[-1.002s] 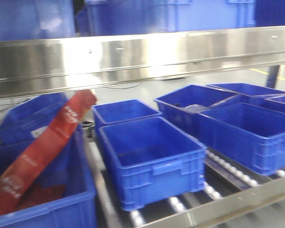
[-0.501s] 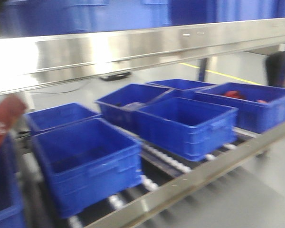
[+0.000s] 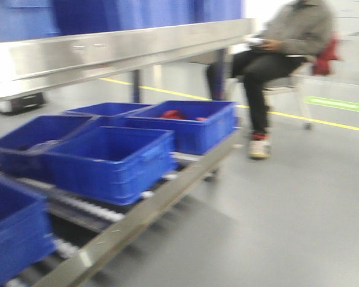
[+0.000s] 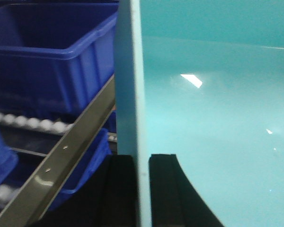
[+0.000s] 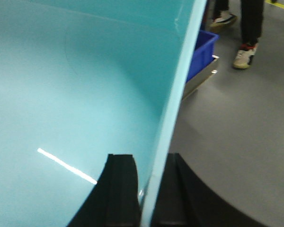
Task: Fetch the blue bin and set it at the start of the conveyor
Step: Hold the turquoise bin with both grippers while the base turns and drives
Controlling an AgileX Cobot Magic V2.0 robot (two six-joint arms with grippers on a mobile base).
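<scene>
The left hand (image 4: pixel 142 165) is clamped on a side wall of the blue bin (image 4: pixel 213 118), one black finger on each face. The right hand (image 5: pixel 146 165) grips another wall the same way, so the tub sits between them. Dark blue crates (image 3: pixel 110 158) stand on the roller shelf (image 3: pixel 137 212) nearby.

The rack (image 3: pixel 161 197) stands on the left, with its bins (image 3: pixel 107 161) in a row on the lower rollers, under the upper shelf (image 3: pixel 107 51). A person (image 3: pixel 281 48) sits far right, beyond the end of the rack. The large tub (image 4: pixel 217 118) is near. The left gripper (image 4: pixel 142 161) sits astride its left wall, and the right gripper (image 5: pixel 146 163) astride its right wall.
</scene>
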